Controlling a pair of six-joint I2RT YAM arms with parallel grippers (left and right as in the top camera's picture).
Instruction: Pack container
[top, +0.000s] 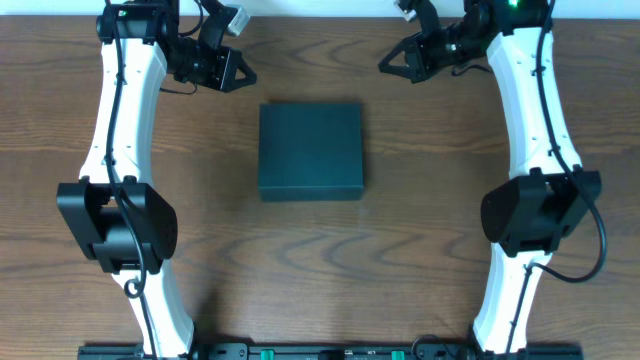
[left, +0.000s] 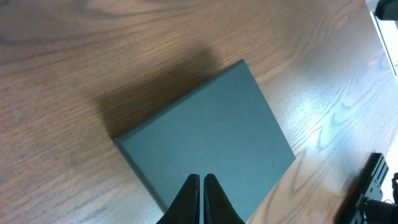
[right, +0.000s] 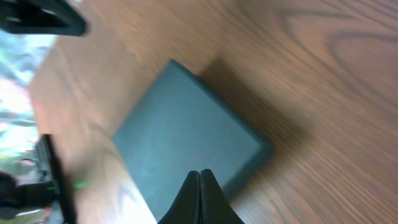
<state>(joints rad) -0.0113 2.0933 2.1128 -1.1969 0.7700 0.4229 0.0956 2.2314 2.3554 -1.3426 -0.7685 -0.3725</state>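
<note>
The container (top: 311, 150) is a dark, roughly square, shallow box with its lid closed, lying flat in the middle of the wooden table. It also shows in the left wrist view (left: 205, 146) and the right wrist view (right: 186, 146). My left gripper (top: 243, 72) is shut and empty, held above the table at the far left, apart from the box; its fingertips (left: 202, 178) are pressed together. My right gripper (top: 384, 62) is shut and empty at the far right, also apart from the box; its fingertips (right: 199, 173) are together.
The wooden table (top: 320, 260) surrounds the box on all sides. Both arm bases stand at the front edge, left (top: 115, 225) and right (top: 535, 215). No snack packets show in any view.
</note>
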